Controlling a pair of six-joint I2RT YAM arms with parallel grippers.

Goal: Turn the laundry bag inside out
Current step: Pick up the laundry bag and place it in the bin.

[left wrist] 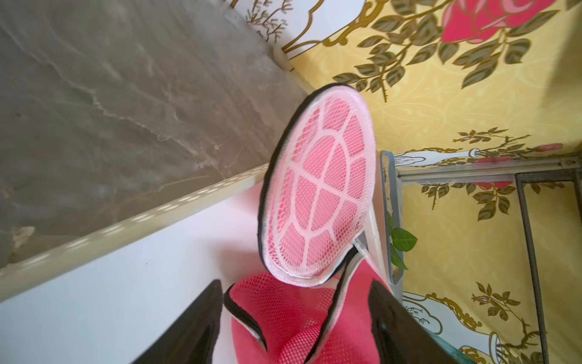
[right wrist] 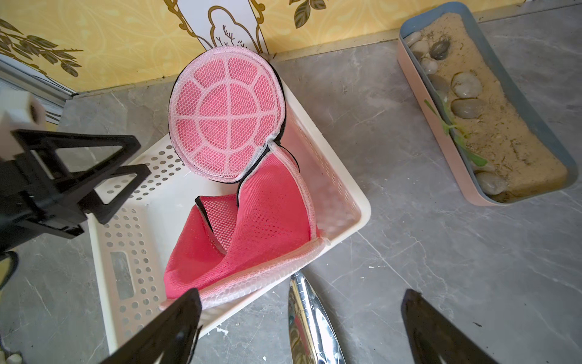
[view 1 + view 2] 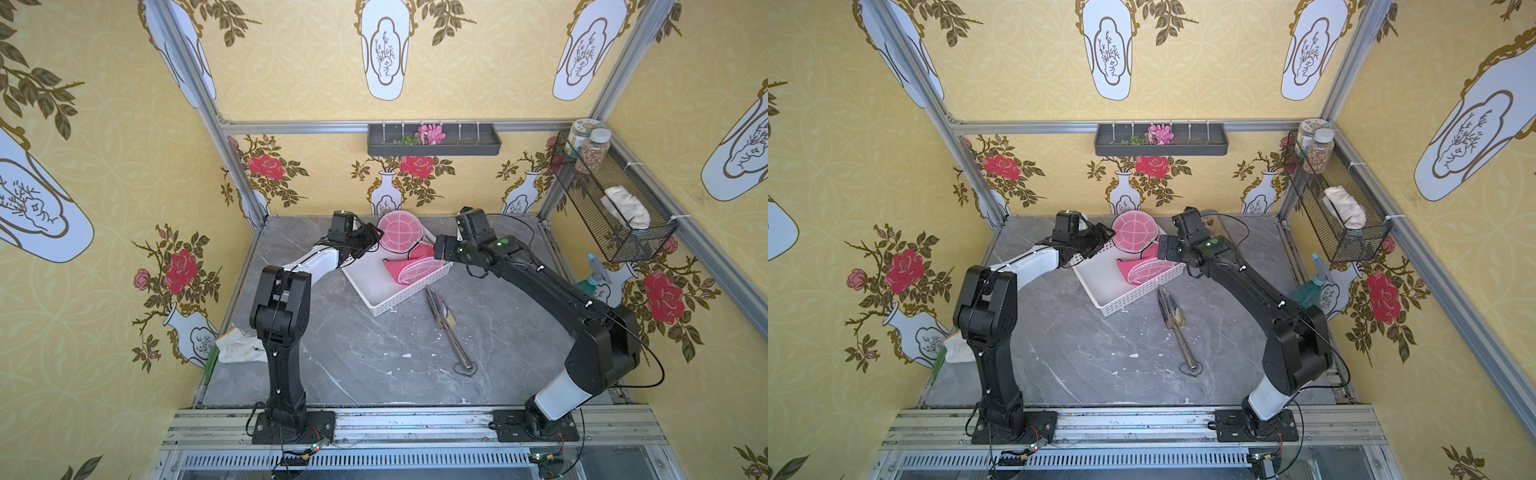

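Two hands stood at opposite sides of the white basket [image 2: 126, 252], which sat on the grey marbled surface [image 2: 441, 252] between them.

Obs. 1, left hand [image 1: 294, 285]: fingers [image 1: 198, 324] were spread wide and gripped nothing. In the left wrist view, deep pink mesh and a run of black zipper trim lay in the gap between them, but neither finger pressed on the cloth. In the right wrist view this hand stood over the basket's perforated wall, apart from the bag.

Obs. 2, right hand [image 2: 302, 293]: fingers [image 2: 170, 331] were fully apart and empty. One fingertip hung just beside the basket rim, close to the bag's white-seamed edge. Contact could not be told.

Obs. 3, laundry bag [image 2: 252, 214]: it was inside the basket, between the two hands and nearer the left one, and was unzipped. Its round panel [image 2: 225, 113], pale pink mesh with white ribs in a wheel pattern, stood upright at the back of the basket beside the left hand and rose above the rim. The rest of the body lay slumped and folded on the basket floor, with its seamed edge draped on the wall nearest the right hand.

Obs. 4, other items: a shiny metal tool [image 2: 308, 315] lay on the surface just outside the basket, showing in the gap between the right hand's fingers. A long tray [image 2: 516, 91] of sand and pebbles sat beyond the right hand, well apart from the basket. A crumpled white cloth [image 3: 239, 345] lay behind the left hand, beside that arm's lower link.
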